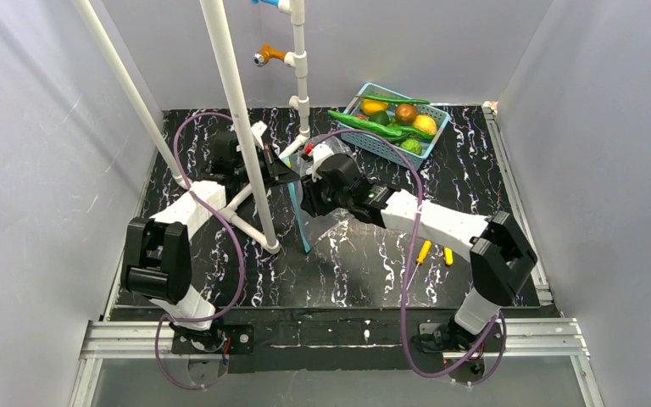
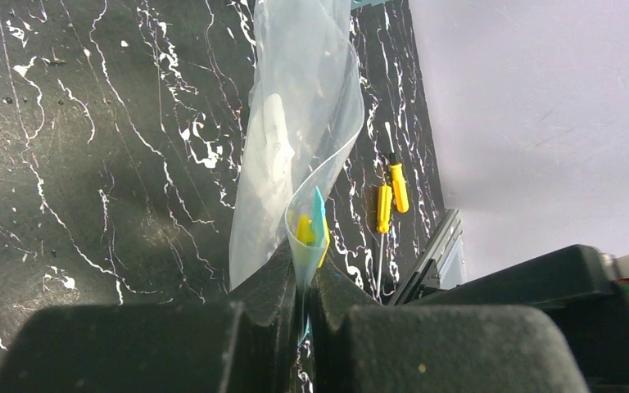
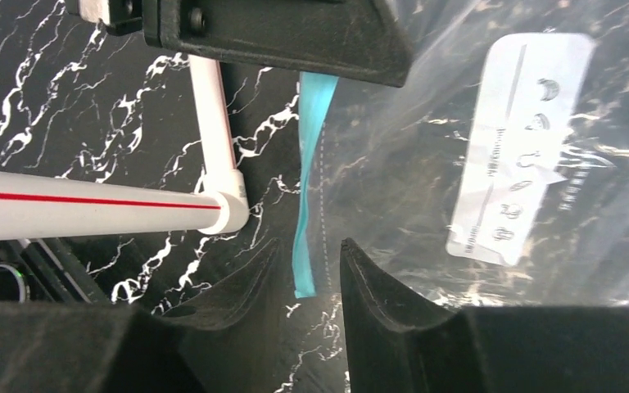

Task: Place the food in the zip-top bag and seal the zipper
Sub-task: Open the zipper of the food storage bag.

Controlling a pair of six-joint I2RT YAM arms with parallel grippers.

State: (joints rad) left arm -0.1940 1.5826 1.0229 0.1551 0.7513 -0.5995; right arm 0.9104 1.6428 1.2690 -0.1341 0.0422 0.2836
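The left gripper (image 2: 305, 274) is clamped tight on the zipper (image 2: 318, 214), holding the zip-top bag (image 2: 295, 123) up. The right gripper (image 3: 309, 266) stands slightly ajar clear of the strip's loose end, gripping nothing. They look to be opening the mouth; the food (image 1: 394, 119) lies in the basket (image 1: 436, 138), well apart. Next, the right should pinch one lip and pull.

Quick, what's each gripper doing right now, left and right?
Left gripper: closed, pinching the zip-top bag at its zipper.
Right gripper: open, the zipper's end clear of the fingers, not gripped.
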